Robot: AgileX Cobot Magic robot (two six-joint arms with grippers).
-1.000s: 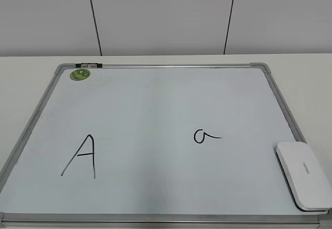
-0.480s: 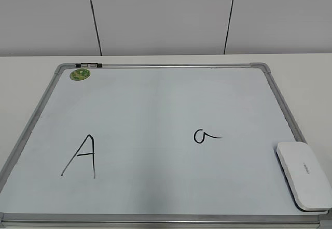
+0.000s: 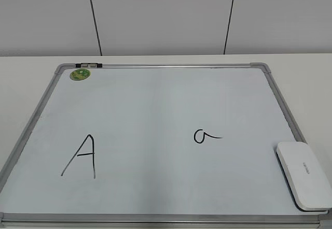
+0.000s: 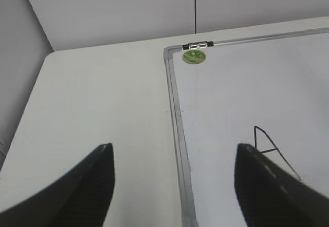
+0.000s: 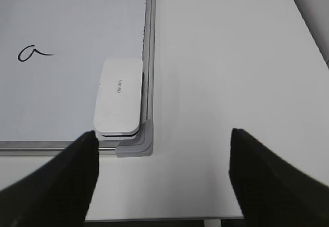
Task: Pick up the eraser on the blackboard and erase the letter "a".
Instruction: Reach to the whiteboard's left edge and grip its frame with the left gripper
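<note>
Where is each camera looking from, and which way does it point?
Exterior: in front of the table, slanting down at the blackboard, both letters and the eraser; no robot parts.
Left wrist: above the board's left edge; open left gripper at the bottom.
Right wrist: above the eraser's corner; open right gripper.
Shared: exterior and right wrist both show the "a" and eraser.

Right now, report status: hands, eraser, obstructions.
Both hands open, empty. Left hand over board's left edge; right hand off its near right corner. Eraser untouched beside letter "a". Nothing blocking.
</note>
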